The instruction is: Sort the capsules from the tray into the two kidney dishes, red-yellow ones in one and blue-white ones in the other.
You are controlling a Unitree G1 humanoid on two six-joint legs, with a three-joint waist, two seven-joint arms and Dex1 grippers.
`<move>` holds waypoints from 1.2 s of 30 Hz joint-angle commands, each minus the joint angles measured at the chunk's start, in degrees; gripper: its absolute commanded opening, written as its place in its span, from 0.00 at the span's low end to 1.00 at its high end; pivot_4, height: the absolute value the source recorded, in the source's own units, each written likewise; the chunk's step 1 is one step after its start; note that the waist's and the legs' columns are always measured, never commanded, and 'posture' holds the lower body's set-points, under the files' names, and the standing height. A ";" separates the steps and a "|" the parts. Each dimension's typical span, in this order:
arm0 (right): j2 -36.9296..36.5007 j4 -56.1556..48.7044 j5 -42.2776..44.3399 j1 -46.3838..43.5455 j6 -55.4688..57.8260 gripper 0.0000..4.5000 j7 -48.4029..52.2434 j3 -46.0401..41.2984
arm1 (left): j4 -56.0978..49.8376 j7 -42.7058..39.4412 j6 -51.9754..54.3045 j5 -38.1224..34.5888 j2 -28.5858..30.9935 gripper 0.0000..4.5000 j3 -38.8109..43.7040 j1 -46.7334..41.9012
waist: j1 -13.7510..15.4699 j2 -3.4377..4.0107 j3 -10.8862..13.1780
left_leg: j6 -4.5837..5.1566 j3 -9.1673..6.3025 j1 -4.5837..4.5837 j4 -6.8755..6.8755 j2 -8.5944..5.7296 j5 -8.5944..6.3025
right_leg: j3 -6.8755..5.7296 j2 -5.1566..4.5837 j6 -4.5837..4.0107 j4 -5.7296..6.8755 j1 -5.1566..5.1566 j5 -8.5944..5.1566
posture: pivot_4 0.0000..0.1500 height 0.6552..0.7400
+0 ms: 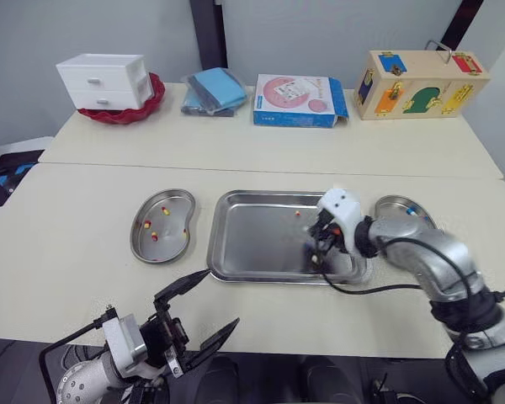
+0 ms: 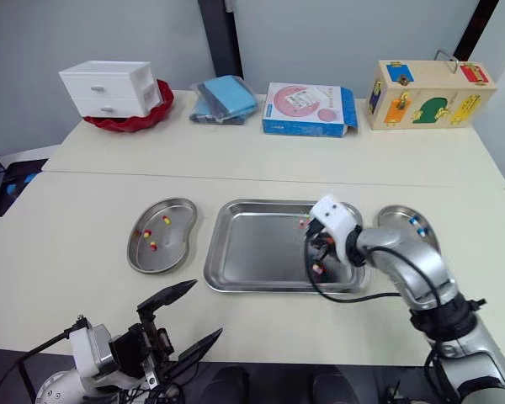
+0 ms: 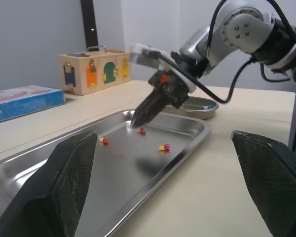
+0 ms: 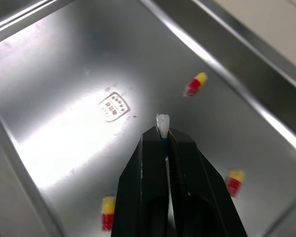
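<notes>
The right gripper (image 4: 163, 134) has its jaws clamped on a blue-white capsule (image 4: 162, 122) just above the tray (image 1: 252, 244), where three red-yellow capsules (image 4: 195, 85) lie loose. The left gripper (image 1: 223, 296), jaws wide apart, hovers over the counter's (image 1: 84, 252) near edge.

Tray (image 1: 244, 244) open leftward — right gripper (image 4: 163, 132) opposite
</notes>
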 commanded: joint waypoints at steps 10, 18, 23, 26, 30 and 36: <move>-18.77 5.18 -0.52 18.19 -11.43 0.01 7.35 -22.30 | 1.93 -8.08 -0.23 -3.48 2.42 1.00 -2.42 -4.70 | -0.49 0.02 0.00 | 0.01 0.15 0.06 -0.01 0.01 0.00 | 0.14 0.00 0.00 -0.02 0.03 0.00 | 1.00 1.00; -18.91 6.05 -1.35 19.38 -11.94 0.01 6.15 -22.44 | 1.36 -7.35 1.84 -3.60 2.51 1.00 -1.92 -6.32 | -1.03 0.02 -0.01 | 0.01 0.19 0.08 -0.02 0.01 0.00 | 0.19 0.01 0.01 -0.01 0.04 0.00 | 1.00 1.00; -19.08 6.22 -1.24 19.65 -12.31 0.01 5.85 -22.53 | 0.82 -6.12 2.59 -3.05 2.16 1.00 -1.64 -6.46 | -1.01 0.02 -0.01 | 0.01 0.18 0.08 -0.02 0.01 0.00 | 0.19 0.01 0.01 0.00 0.04 0.00 | 1.00 1.00; -19.29 6.44 -1.21 19.25 -12.32 0.01 5.90 -22.38 | 0.74 -5.69 2.69 -3.06 2.16 1.00 -1.68 -6.41 | -1.01 0.02 -0.01 | 0.01 0.19 0.09 -0.02 0.01 0.00 | 0.19 0.01 0.01 0.00 0.05 0.00 | 1.00 1.00; -19.69 6.56 -1.22 19.03 -12.69 0.06 6.19 -22.41 | 1.13 -5.82 2.16 -2.76 2.18 1.00 -1.77 -6.40 | -1.00 0.02 -0.01 | 0.01 0.18 0.09 -0.02 0.01 0.00 | 0.19 0.01 0.01 0.00 0.05 0.00 | 1.00 1.00; -20.19 6.60 -1.01 19.36 -13.20 0.39 6.75 -22.62 | 1.68 -5.81 1.70 -2.55 1.98 1.00 -1.87 -6.52 | -1.00 0.02 -0.01 | 0.01 0.19 0.09 -0.02 0.01 0.00 | 0.18 0.01 0.01 0.00 0.05 0.00 | 1.00 1.00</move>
